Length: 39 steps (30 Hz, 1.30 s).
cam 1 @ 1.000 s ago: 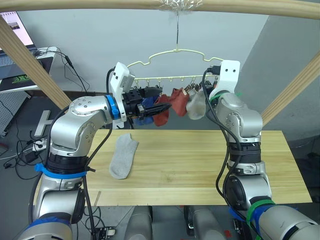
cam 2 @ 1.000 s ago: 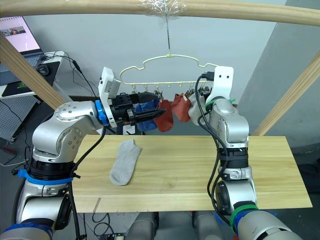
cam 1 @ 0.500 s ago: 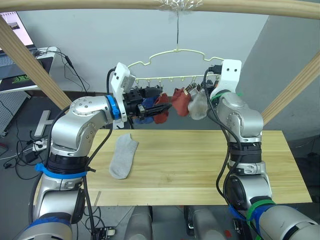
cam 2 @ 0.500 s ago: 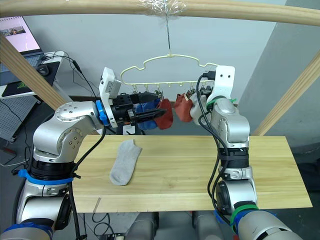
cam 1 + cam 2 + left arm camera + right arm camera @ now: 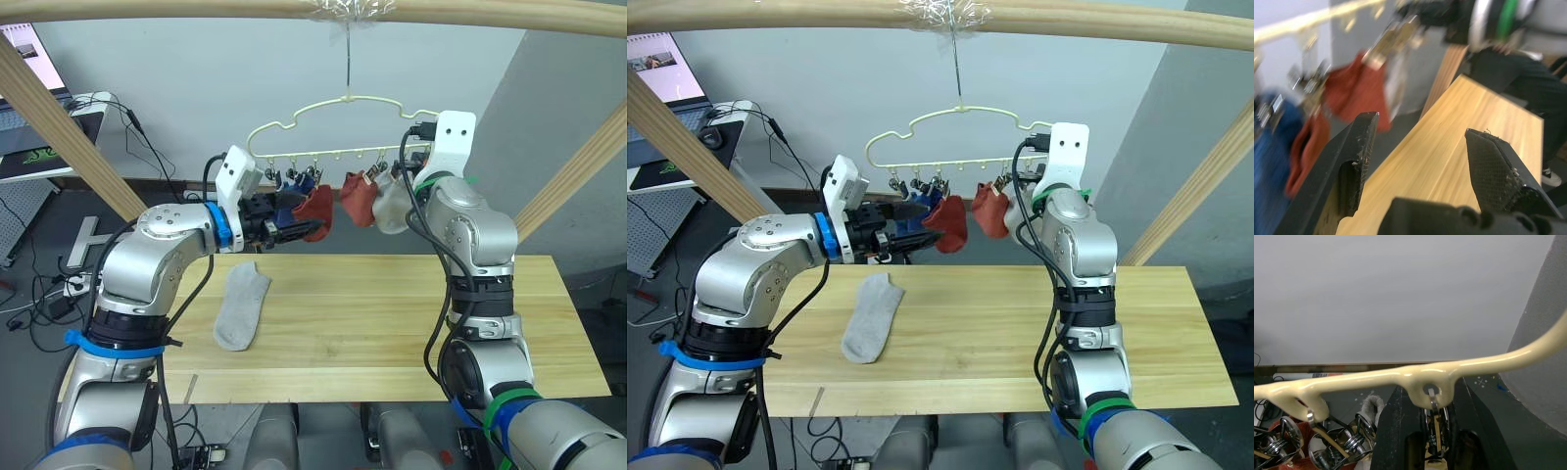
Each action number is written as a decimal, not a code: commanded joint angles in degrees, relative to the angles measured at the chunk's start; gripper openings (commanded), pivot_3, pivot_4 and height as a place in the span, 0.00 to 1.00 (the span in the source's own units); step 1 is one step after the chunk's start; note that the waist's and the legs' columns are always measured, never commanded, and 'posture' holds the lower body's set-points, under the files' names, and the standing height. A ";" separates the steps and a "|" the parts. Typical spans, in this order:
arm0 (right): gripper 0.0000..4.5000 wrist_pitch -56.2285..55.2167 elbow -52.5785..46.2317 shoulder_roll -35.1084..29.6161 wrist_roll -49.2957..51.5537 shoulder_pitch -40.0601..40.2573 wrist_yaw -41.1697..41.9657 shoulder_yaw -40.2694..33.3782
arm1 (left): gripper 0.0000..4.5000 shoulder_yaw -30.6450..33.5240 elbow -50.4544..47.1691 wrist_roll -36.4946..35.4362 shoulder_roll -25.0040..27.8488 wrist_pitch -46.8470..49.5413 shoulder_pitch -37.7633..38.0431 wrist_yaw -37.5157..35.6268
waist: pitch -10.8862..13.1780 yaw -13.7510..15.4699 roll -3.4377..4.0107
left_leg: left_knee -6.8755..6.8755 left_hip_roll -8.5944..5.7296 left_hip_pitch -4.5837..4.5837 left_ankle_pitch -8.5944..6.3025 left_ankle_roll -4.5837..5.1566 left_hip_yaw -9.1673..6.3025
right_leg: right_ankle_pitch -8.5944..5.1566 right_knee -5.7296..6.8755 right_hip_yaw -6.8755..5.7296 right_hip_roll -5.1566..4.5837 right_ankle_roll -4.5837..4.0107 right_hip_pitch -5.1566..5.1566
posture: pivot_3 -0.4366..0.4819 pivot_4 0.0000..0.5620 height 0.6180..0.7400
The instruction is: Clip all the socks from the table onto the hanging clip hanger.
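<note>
Five socks are already up on the clip hanger: blue ones at the robot's left end of the clip row, then two rust red socks, then a light grey one by the right arm. One grey sock is left, lying flat on the desk toward the robot's left side, toe end pointing at the robot, cuff toward the hanger.

The left gripper hangs in the air right in front of the blue and red socks, with its fingers spread wide and nothing between them. The right gripper is up at the right end of the hanger. In its wrist view the two black fingers sit either side of the little metal clip under the bar. It looks like it's squeezing or steadying that clip, but I honestly can't tell if it's closed on it.

Handling-wise, that sock is going to be light, floppy and a bit grippy, so no weight worries. It'll just droop and fold wherever you pinch it. I'd grab it by the cuff edge so a bit of fabric sticks out to feed into the clip. Flat on wood, the trick is getting a finger under the fabric.
</note>
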 commanded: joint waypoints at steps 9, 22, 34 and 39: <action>0.02 0.40 -3.28 0.04 0.42 -0.69 0.28 0.41 | 0.96 -2.22 14.53 12.20 3.48 -7.42 6.62 3.13 | 0.00 0.04 0.00 | -0.04 0.01 -0.02 0.00 0.00 0.02 | 0.00 0.00 0.01 0.00 0.00 -0.07 | 0.61 0.36 1.00; 0.02 3.09 -6.62 0.87 0.46 0.38 0.25 0.67 | 1.00 -5.15 37.82 24.44 -0.02 -20.33 3.75 10.80 | 0.00 0.63 0.00 | -0.03 0.01 -0.02 0.00 0.00 0.02 | 0.00 0.02 0.00 0.00 0.00 -0.08 | 0.60 0.37 1.00; 0.02 4.20 -7.79 0.93 0.33 0.66 -0.06 0.47 | 1.00 -6.08 49.65 26.49 -5.22 -17.81 -0.63 9.57 | 0.00 0.96 0.00 | -0.03 0.01 -0.02 0.00 0.01 0.03 | 0.00 0.05 0.00 0.00 0.00 -0.08 | 0.57 0.38 1.00; 0.02 4.49 -8.10 1.01 0.37 0.74 -0.10 0.41 | 1.00 -7.04 50.53 27.78 -5.14 -17.31 -0.09 9.52 | -0.01 0.91 0.01 | -0.02 0.01 0.00 0.00 0.01 0.03 | 0.00 0.08 0.01 0.00 0.00 -0.07 | 0.57 0.39 1.00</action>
